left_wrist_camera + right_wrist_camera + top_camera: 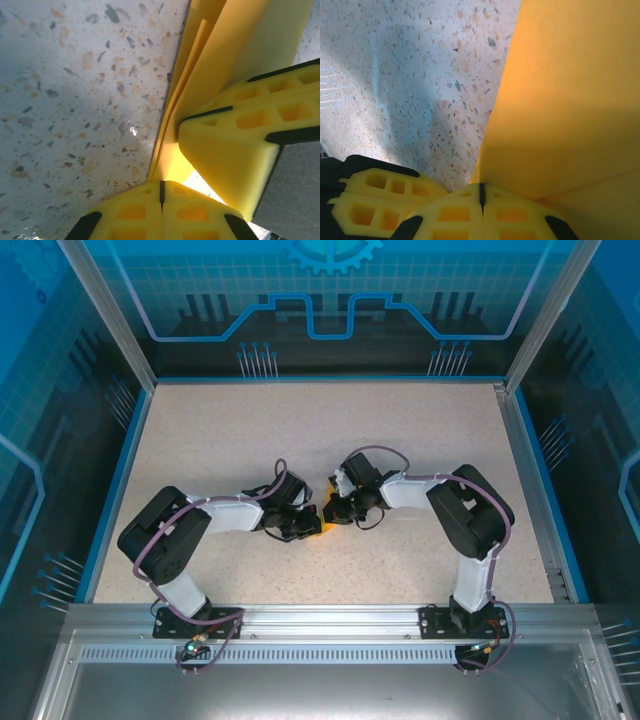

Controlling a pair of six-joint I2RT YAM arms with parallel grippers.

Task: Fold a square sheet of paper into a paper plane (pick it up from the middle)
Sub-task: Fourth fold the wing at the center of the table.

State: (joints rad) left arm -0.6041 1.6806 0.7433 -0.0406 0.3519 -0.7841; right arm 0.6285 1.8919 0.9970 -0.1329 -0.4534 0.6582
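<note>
Speckled tabletop [250, 430] underlies both pinches: left gripper [161, 196] and right gripper [481, 196], jaws together, each nip the sheet of paper [225, 60], standing part-folded between them mid-table. Best press evenly, holding layers aligned along the crease.

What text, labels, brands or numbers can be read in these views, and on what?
No readable text in any view.
Back wall: gear emblem and circuit-style lines, no words.
Paper: plain yellow, unmarked.
Left gripper and right gripper: no markings on the yellow fingers.
Table: speckled surface, no labels.
Arm bases: any marks there are too small to read.
</note>
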